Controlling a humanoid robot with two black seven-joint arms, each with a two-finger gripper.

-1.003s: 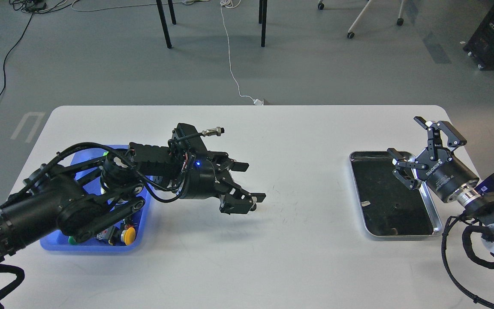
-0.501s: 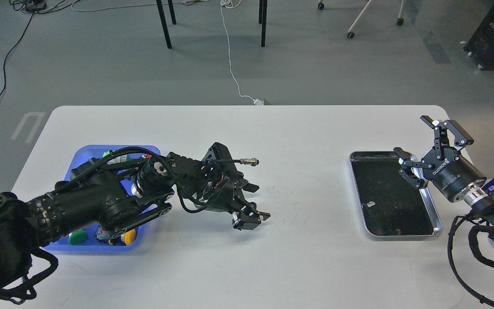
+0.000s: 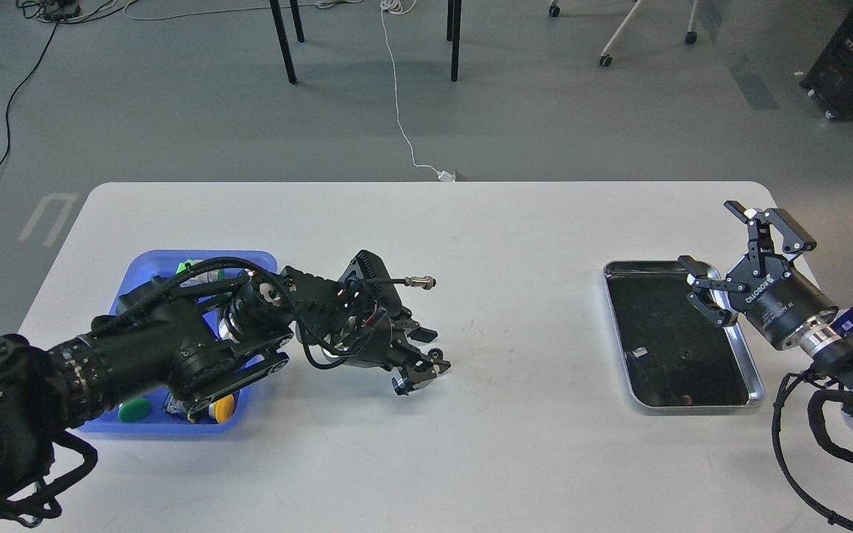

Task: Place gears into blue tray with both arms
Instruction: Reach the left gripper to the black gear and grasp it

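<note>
A grey floor with cables, chair legs and casters is showing beyond a white tabletop. The blue tray is sitting on the tabletop, and the left arm is reaching across it, covering much of it. Push-buttons are lying in the tray's near end: a green cap and a yellow cap are peeking out from under the arm.

The left gripper is hanging low over the tabletop, just beyond the blue tray on the side toward the steel tray. Its fingers are standing close together; a small toothed dark piece seems to be sitting between them, but I cannot tell whether they are gripping it.

The steel tray, black inside, is lying well apart from the blue tray. Small specks are resting on its black floor, among them a tiny light-coloured piece. The right gripper is hovering over the steel tray's far edge, its fingers spread wide and holding nothing.
</note>
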